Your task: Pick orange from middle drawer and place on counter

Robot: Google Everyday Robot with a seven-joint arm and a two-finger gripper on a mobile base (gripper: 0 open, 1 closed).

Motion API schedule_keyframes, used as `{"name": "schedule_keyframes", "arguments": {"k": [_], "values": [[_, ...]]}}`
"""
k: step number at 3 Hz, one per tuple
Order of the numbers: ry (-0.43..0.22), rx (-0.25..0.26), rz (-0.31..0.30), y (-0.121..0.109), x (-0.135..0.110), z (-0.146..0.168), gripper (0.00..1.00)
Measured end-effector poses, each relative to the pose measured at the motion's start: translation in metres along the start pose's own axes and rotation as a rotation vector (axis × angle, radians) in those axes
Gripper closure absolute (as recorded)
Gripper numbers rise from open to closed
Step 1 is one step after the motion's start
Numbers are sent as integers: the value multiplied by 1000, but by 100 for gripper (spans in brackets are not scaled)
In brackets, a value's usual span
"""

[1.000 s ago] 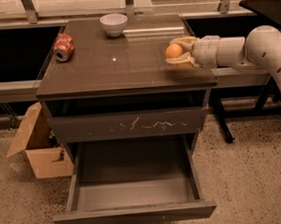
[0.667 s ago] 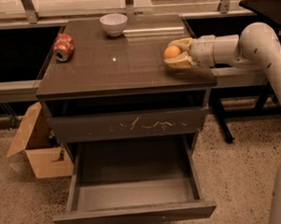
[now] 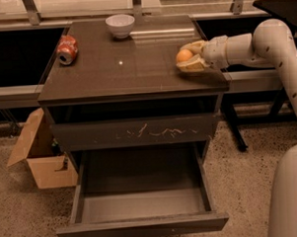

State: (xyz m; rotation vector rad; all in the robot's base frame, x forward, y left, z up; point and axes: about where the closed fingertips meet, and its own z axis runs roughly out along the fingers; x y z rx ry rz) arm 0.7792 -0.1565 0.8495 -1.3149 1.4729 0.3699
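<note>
The orange sits between the pale fingers of my gripper, right at the counter's right side, low over or resting on the glossy dark top. The gripper reaches in from the right on the white arm and is opening around the orange. The middle drawer stands pulled out below, its grey inside bare. Above it is the closed drawer front with pale scratches.
A white bowl stands at the counter's back middle. A red soda can lies at the left. An open cardboard box sits on the speckled floor to the cabinet's left. A dark table leg stands to the right.
The gripper with the orange has shifted slightly down over the counter's right side. The drawer and other objects have not moved.
</note>
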Motion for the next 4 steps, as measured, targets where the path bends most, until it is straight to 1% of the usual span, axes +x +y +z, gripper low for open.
{"name": "schedule_keyframes", "arguments": {"k": [1,2,3,4], "values": [[10,-4,6,-3,2,-1,27],[12,4,-3,-7,-1,-7,0],[14,9,-11,-9,-3,-11,0],[37,97,-81,-26,-27,-57,0]]}}
